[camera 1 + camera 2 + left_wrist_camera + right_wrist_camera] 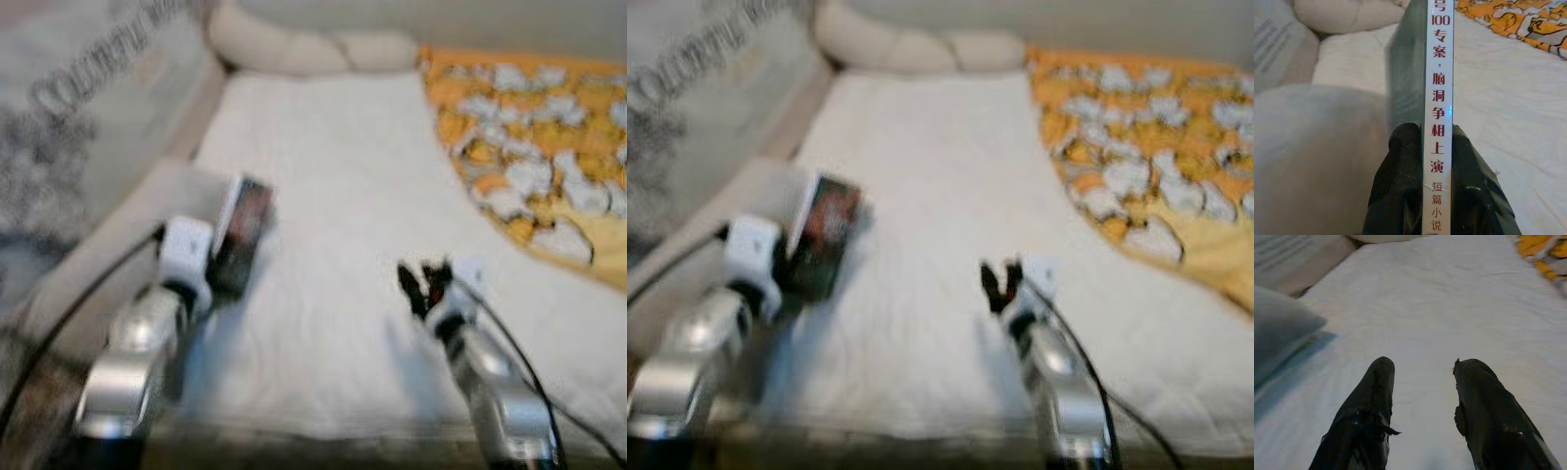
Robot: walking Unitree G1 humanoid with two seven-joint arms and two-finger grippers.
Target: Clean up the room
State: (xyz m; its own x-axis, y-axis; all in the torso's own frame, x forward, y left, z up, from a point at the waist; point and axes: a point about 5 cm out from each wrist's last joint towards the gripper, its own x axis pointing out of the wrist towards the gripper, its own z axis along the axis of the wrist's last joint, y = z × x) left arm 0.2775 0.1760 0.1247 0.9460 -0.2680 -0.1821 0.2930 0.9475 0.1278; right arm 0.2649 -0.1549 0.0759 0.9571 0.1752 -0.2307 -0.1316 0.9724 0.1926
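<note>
My left gripper is shut on a thin book with a dark cover, holding it upright over the left side of the white bed. In the left wrist view the book's white spine with red Chinese characters stands between the two black fingers. My right gripper hovers above the middle of the bed, open, with nothing between its fingers.
An orange blanket with white animal prints covers the bed's right side. A rolled cream pillow lies at the head. A grey printed cushion and a plain grey pillow run along the left edge.
</note>
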